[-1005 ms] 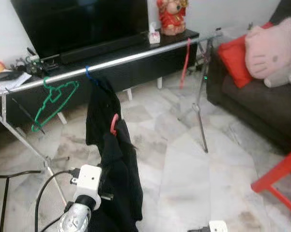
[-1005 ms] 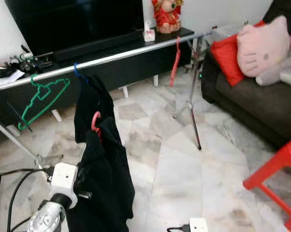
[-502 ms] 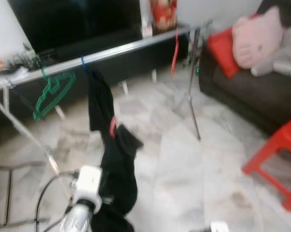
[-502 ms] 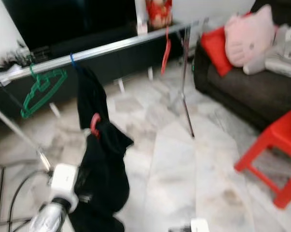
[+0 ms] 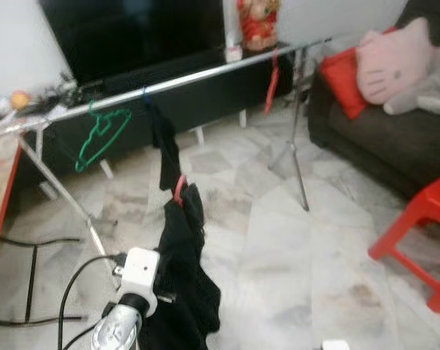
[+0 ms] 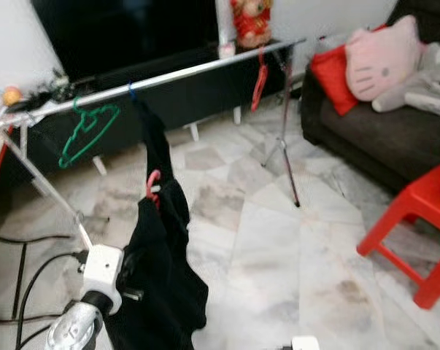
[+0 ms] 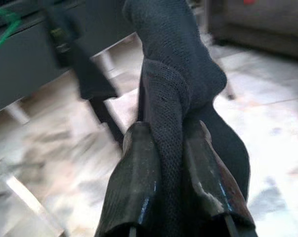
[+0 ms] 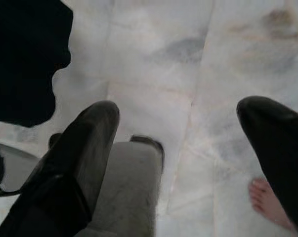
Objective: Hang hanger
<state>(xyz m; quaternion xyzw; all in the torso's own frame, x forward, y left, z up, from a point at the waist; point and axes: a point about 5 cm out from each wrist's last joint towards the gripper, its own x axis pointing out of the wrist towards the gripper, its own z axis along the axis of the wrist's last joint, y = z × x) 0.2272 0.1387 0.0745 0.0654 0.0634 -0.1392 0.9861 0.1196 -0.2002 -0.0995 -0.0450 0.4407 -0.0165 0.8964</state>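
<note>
Left gripper [image 7: 171, 143] raised low front, fingers clamped on black garment [image 5: 182, 277] carrying pink hanger [image 5: 179, 189], below rail [image 5: 168, 82]. Right gripper [image 8: 188, 148] spread wide over floor. Garment now drawn farther from rail.

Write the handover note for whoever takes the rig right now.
Left end effector: shut on the black garment, which sits on a pink hanger, held low in front of the robot.
Right end effector: open, idle over the marble floor; a person's bare foot is close by.
Silver rail: carries a green hanger, a dark garment and a red hanger.
Done: garment gripped.
Left: raise it and hook the pink hanger onto the rail.
</note>
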